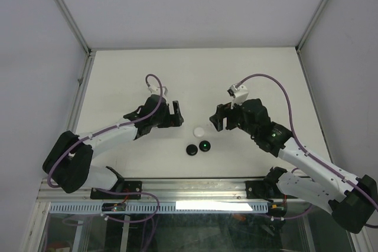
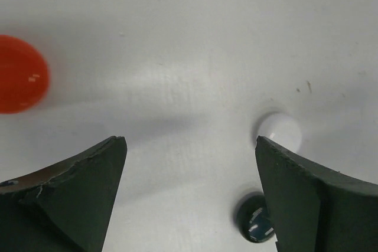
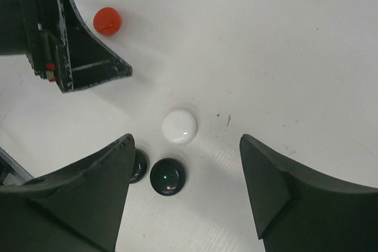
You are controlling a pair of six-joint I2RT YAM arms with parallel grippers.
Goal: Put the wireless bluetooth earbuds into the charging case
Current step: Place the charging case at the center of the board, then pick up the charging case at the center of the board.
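Earbuds are not plainly recognisable. A glossy black round disc with a green light point(image 3: 168, 176) lies on the white surface point(image 3: 295, 39), just beside a white round disc point(image 3: 179, 126) and a second black disc point(image 1: 191, 150). A red round disc point(image 3: 107, 20) lies well apart. The left jaws and right jaws gape wide, holding nothing.

White matte desk point(image 1: 236, 69), boxed in by plain pale-grey panels — back wall point(image 1: 195, 4), left wall point(image 1: 29, 57), right wall point(image 1: 351, 57) — with slim metal posts point(image 1: 65, 10) at the back corners. Near edge: a metal rail point(image 1: 195, 187) with a bright white strip point(image 1: 218, 205) just below it. Lighting even and soft, faint shadows, a few dark specks point(image 2: 308, 87) on the desk surface.
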